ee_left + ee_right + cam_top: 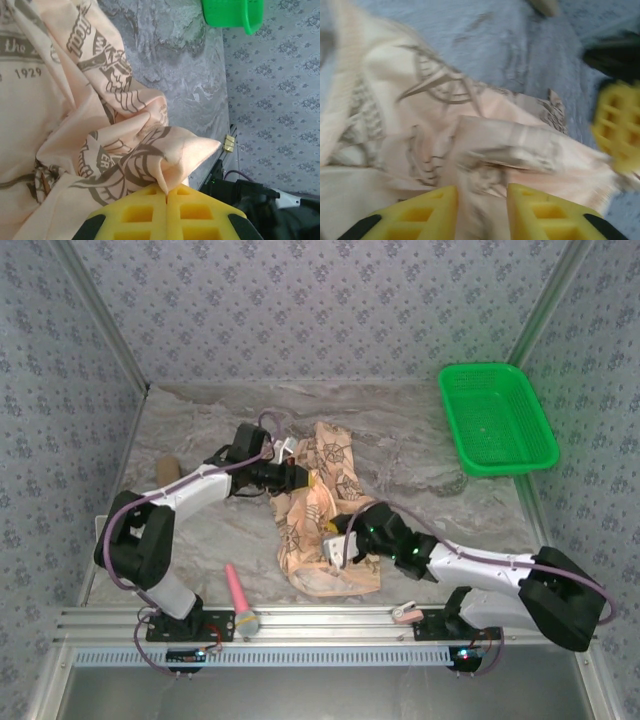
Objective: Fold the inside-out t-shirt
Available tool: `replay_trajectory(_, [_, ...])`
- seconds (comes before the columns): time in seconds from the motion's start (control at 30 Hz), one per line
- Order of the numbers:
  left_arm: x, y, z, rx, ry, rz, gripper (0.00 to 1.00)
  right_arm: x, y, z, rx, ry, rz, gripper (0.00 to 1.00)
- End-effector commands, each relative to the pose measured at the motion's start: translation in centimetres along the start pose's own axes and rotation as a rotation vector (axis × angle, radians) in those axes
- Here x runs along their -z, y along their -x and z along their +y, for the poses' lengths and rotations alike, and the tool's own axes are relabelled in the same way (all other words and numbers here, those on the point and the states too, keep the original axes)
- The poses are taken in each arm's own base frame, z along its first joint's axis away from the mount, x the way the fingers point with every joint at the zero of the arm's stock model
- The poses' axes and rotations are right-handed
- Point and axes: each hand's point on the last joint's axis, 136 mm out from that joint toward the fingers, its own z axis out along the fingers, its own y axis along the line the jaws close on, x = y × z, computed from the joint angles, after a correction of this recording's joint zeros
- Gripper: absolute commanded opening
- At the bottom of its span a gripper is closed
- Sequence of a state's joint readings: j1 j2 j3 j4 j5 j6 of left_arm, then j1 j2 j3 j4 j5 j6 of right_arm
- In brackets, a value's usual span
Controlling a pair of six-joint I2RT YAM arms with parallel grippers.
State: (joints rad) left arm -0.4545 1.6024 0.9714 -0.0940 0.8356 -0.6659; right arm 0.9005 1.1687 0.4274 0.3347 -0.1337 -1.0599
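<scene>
The inside-out t-shirt [322,525] lies crumpled near the middle of the counter [440,495], a rumpled strip running from near the far edge almost to the near edge. Its printed peach side shows in most folds, with paler cloth at the near end. The left end effector [167,194] is clenched on a pointed fold of the shirt's far part, the cloth pinched between its yellow fingers [140,212] and lifted into a small peak. The right end effector [482,212] hangs over the shirt's near half with its jaws apart. Printed cloth shows in the gap between them (that view is blurred, so I cannot tell whether it touches the fabric). A green basket [497,420] sits at the far right corner, well apart from the shirt. A pink-handled tool [238,592] lies by the near edge, left of the shirt.
</scene>
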Motion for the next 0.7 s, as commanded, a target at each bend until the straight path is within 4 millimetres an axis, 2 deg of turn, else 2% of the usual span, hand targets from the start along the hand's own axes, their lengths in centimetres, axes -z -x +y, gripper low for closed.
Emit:
replay_trajectory(0.0, [0.3, -0.9, -1.5, -0.018, -0.074, 0.007, 0.03, 0.7, 2.3, -1.9, -0.258, 0.026, -0.154, 0.35])
replay_trajectory(0.1, [0.3, -1.4, -1.5, -0.013, -0.082, 0.019, 0.05, 1.6, 3.1, -1.8, -0.341, 0.114, -0.239, 0.35])
replay_trajectory(0.17, [0.2, -1.6, -1.6, -0.003, -0.094, 0.026, 0.05, 1.8, 3.2, -2.6, -0.385, 0.118, -0.255, 0.35])
replay_trajectory(0.27, [0.0, -1.9, -2.2, 0.002, -0.123, 0.035, 0.05, 1.0, 1.8, -4.7, -0.477, 0.042, -0.205, 0.35])
replay_trajectory(0.37, [-0.2, -2.1, -3.0, 0.02, -0.159, 0.046, 0.05, -0.4, 0.6, -6.1, -0.547, -0.063, -0.134, 0.36])
replay_trajectory(0.57, [-0.3, -2.8, -3.2, 0.059, -0.165, 0.063, 0.06, -2.6, -2.5, -5.8, -0.634, -0.184, 0.011, 0.36])
replay_trajectory(0.67, [-0.2, -2.8, -3.5, 0.067, -0.172, 0.057, 0.07, -3.2, -2.8, -5.6, -0.68, -0.207, 0.012, 0.36])
